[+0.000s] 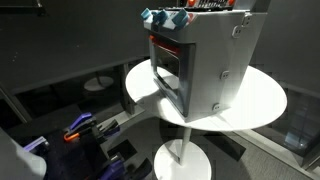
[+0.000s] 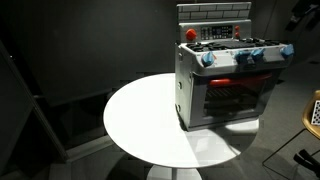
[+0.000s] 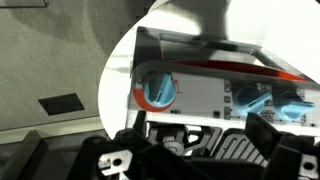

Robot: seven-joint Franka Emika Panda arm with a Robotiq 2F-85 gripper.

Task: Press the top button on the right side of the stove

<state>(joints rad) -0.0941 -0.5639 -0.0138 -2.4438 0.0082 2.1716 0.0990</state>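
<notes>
1. Looking across in an exterior view, I see the stove [image 1: 205, 70] standing on the round white table [image 1: 268, 100] with its plain grey side turned to this camera. Three small bumps sit on that side, but I take the upper red button at the right end of the back control panel for the button wanted. No gripper shows here.
2. In an exterior view, the stove [image 2: 225, 85] sits toward the table's [image 2: 140, 115] far rim. Its oven door [image 2: 235, 95] faces front, and the blue knobs [image 2: 245, 55] run along the top edge. I cannot make out the gripper here either.
3. In the wrist view, the gripper [image 3: 195, 155] hovers above the knob row with its fingers [image 3: 115, 160] spread wide and holding nothing. One blue knob [image 3: 158, 92] lies just ahead.
4. To press well, I would draw the fingers together and move over to the right end of the back control panel. Then meet the upper red button squarely and push gently, so the stove does not slide on the table.
</notes>
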